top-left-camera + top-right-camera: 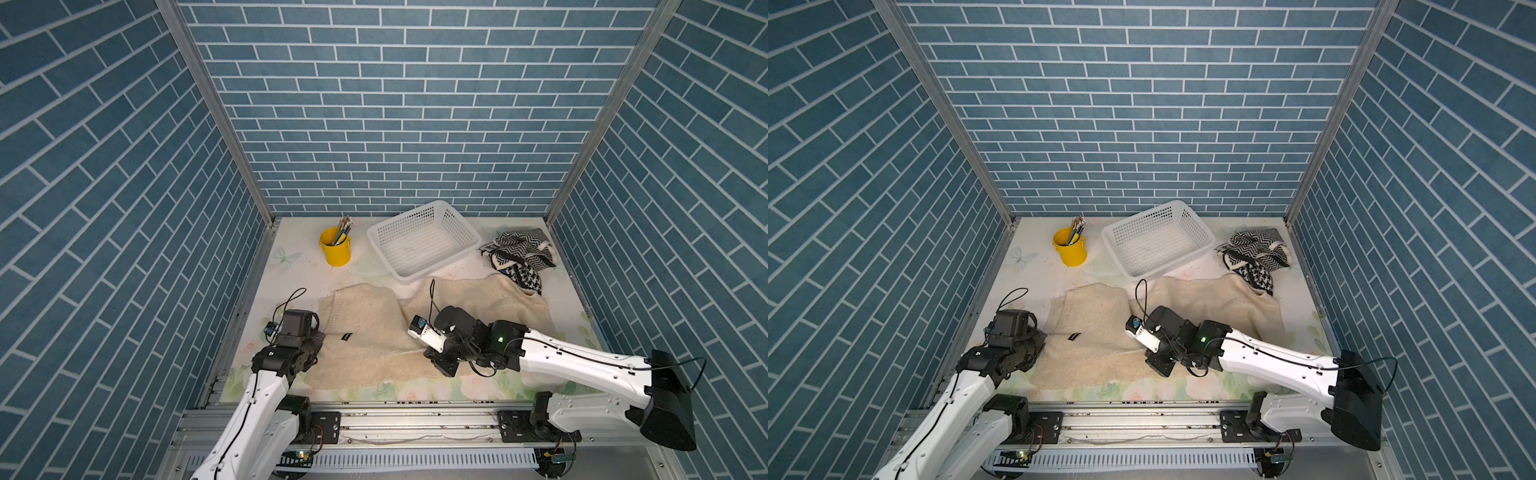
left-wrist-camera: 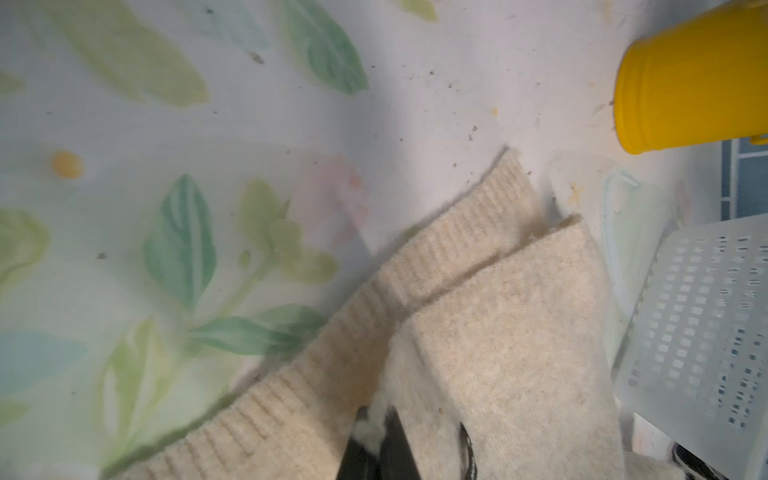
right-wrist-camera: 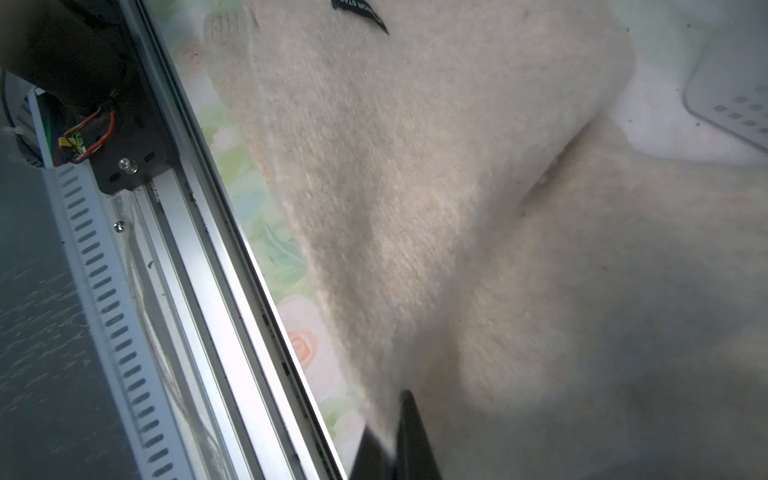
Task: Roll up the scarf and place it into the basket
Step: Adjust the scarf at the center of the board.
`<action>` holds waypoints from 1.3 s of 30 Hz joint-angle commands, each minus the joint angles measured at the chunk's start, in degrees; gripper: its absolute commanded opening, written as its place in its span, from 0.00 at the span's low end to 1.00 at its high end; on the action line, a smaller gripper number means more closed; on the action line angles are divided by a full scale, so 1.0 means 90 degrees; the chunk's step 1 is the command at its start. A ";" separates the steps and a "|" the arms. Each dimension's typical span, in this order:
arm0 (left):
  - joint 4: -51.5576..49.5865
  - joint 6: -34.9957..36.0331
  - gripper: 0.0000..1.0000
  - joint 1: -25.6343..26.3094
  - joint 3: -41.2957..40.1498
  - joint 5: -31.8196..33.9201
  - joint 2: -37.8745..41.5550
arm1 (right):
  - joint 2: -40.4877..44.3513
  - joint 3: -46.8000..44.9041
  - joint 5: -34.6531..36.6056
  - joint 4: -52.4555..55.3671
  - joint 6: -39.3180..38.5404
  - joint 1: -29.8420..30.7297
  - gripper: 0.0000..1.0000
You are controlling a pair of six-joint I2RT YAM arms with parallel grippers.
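The cream knitted wool scarf lies spread across the middle of the floral-printed bench, one end folded over itself. It is not yet rolled. Its far edge sits just beside the near corner of the empty white perforated plastic basket. The left gripper is pressed together on the scarf's ribbed side edge, and the right gripper likewise pinches the edge nearest the rail. The step in hand looks like pulling the folded part out flat. Both pinched edges should probably rise together and level, then draw the folded part out so the scarf lies flat and even. An uneven pull would likely skew the soft knit. The roll should also keep clear of the yellow metal bucket of pencils and the black-and-white patterned knitted cloth, which touches the scarf's far end. A small black sewn label on the scarf carries white lettering, too cropped and blurred to read
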State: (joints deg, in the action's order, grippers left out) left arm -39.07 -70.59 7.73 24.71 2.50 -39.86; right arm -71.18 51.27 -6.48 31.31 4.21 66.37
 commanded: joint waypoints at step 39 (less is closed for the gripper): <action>0.3210 0.1849 0.83 0.0469 0.2483 -0.1860 -0.4458 | 0.1152 -0.1173 0.1044 -0.0716 0.2016 -0.6738 0.71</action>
State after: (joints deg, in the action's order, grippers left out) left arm -17.58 -57.69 11.42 44.51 -9.52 -77.41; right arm -64.27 42.52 0.73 26.50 17.89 9.30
